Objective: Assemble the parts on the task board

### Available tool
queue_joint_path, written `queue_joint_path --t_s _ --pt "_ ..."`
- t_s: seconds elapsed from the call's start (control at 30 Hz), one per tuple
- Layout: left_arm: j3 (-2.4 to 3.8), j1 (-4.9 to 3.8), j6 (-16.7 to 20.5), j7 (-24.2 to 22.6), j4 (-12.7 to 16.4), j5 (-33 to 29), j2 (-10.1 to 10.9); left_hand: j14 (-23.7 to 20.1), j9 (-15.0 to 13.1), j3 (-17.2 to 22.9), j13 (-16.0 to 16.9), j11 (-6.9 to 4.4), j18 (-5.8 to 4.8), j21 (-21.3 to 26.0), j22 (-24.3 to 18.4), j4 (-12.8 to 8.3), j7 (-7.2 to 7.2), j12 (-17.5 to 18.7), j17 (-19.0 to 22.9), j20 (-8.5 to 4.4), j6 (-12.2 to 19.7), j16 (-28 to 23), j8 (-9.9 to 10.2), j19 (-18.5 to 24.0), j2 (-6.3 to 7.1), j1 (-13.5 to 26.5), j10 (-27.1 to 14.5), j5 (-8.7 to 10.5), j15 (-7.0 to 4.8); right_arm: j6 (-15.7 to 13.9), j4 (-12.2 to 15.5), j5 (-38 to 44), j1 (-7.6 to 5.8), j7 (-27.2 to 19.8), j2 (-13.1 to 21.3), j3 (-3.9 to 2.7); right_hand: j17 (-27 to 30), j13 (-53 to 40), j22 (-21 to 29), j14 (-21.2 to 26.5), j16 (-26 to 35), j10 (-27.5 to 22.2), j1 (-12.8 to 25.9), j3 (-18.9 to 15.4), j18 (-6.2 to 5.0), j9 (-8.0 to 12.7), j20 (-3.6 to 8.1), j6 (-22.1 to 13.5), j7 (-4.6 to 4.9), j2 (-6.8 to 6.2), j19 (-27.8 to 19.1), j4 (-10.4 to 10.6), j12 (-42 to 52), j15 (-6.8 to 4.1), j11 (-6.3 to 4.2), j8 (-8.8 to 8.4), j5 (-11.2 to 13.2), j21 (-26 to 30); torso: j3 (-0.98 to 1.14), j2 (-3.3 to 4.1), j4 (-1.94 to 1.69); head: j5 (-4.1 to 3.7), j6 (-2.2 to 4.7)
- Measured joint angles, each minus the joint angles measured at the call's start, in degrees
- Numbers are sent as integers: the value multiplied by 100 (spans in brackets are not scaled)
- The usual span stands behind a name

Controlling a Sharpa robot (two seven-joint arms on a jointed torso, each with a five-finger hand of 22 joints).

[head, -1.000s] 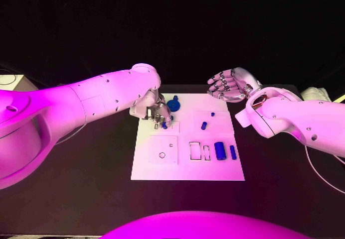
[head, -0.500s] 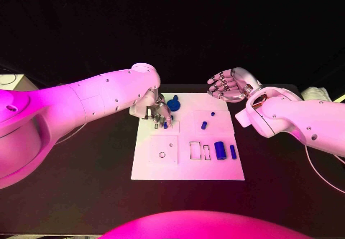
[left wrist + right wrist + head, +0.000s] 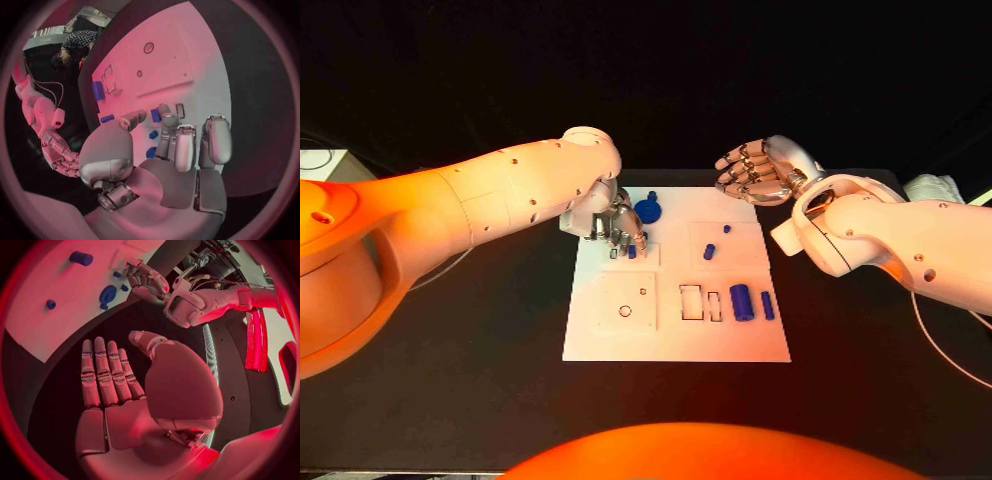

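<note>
The black table (image 3: 473, 380) carries the white task board (image 3: 678, 335) at its middle, a flat plate with rectangular cut-outs and a small round hole. The left hand (image 3: 610, 225) sits low over the board's far left corner, fingers bent down around a small blue part (image 3: 155, 115); it already sits in its slot, between the open thumb and fingertips. The right hand (image 3: 754, 172) hangs beyond the board's far edge, holding nothing, its fingers loosely spread. Judging from this, the risk lies in the seating: if the small part tilts in the pinch it may jam against the slot's edge or slip free and roll off. A blue disc-shaped part (image 3: 648, 211) lies just beside the left hand and could be knocked. Two blue cylinders (image 3: 741, 302) stand near the board's right side, two small pegs (image 3: 710, 252) toward its middle.
</note>
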State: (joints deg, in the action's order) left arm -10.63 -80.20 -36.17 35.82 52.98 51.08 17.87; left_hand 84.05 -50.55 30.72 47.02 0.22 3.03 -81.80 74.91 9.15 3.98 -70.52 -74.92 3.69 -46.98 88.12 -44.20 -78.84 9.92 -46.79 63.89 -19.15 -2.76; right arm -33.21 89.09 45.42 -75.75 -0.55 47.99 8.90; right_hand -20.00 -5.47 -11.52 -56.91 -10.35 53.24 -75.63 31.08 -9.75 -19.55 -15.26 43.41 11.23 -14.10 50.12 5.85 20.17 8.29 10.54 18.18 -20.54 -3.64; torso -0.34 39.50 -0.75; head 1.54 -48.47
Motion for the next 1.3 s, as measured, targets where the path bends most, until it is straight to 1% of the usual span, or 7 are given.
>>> queue_joint_path --t_s 0.33,0.47,0.67,0.87,1.0,1.13,1.3 --pt "8 7 83 -17 207 7 161 0 -7 -116 -4 0 1 22 0 72 -11 0 0 0 -10 0 0 0 0 -46 0 0 0 15 -19 -1 8 -5 -1 0 12 21 41 -20 0 0 1 -15 0 6 -11 0 0 1 -52 -15 0 20 0 0 0 0 0 -6 0 1 31" --pt "59 33 169 -17 412 34 316 0 -9 -170 -98 30 1 86 0 96 -5 46 0 -22 -2 -36 77 22 -63 -236 -76 0 0 19 -55 -1 13 -7 -1 0 12 25 44 -20 0 0 23 -16 0 6 -11 0 0 23 -51 -15 0 20 0 0 0 0 -3 -16 -4 -18 62" --pt "302 74 340 7 704 115 554 0 62 -259 -317 85 55 203 -124 184 95 177 0 18 102 -135 212 172 -125 -413 -287 0 0 22 -115 -2 33 -9 -2 3 12 25 51 -20 0 0 23 -16 0 11 -11 0 0 23 -51 -15 0 20 0 0 0 0 -11 -38 -7 -38 109" --pt "558 12 581 13 1109 129 831 -22 87 -291 -362 91 91 228 -182 184 103 183 0 37 110 -164 244 203 -110 -464 -299 0 22 24 -181 -4 57 -10 -1 4 17 30 51 -20 0 0 23 -16 0 11 -11 0 0 23 -51 -15 0 20 0 0 0 0 -21 -75 -15 -54 151" --pt "692 -33 765 13 1377 95 1049 -9 262 -388 -539 164 91 356 -309 281 195 314 0 87 227 -256 492 316 -141 -682 -496 -16 86 26 -224 -4 71 -12 0 4 17 30 56 -20 0 0 23 -16 0 11 2 0 0 23 -63 -15 0 20 0 0 -13 0 -35 -98 -37 -54 183" --pt "790 -59 1000 6 1527 36 1240 -7 693 -450 -584 273 90 359 -327 344 357 314 0 129 468 -256 1011 346 -180 -1056 -548 -35 200 29 -251 -5 75 -20 5 5 17 33 59 -20 0 0 23 -16 0 10 3 0 0 23 -79 -15 0 20 0 0 -22 0 -46 -111 -55 -63 224" --pt "836 -66 1333 -12 1578 2 1399 2 1214 -550 -605 422 90 353 -244 443 519 296 1 242 796 -256 1551 233 -168 -1344 -500 -35 320 34 -272 -5 80 -34 21 5 17 35 59 -20 0 0 23 -16 -1 10 -10 0 0 23 -92 -14 0 20 0 0 -22 0 -52 -114 -59 -66 285"
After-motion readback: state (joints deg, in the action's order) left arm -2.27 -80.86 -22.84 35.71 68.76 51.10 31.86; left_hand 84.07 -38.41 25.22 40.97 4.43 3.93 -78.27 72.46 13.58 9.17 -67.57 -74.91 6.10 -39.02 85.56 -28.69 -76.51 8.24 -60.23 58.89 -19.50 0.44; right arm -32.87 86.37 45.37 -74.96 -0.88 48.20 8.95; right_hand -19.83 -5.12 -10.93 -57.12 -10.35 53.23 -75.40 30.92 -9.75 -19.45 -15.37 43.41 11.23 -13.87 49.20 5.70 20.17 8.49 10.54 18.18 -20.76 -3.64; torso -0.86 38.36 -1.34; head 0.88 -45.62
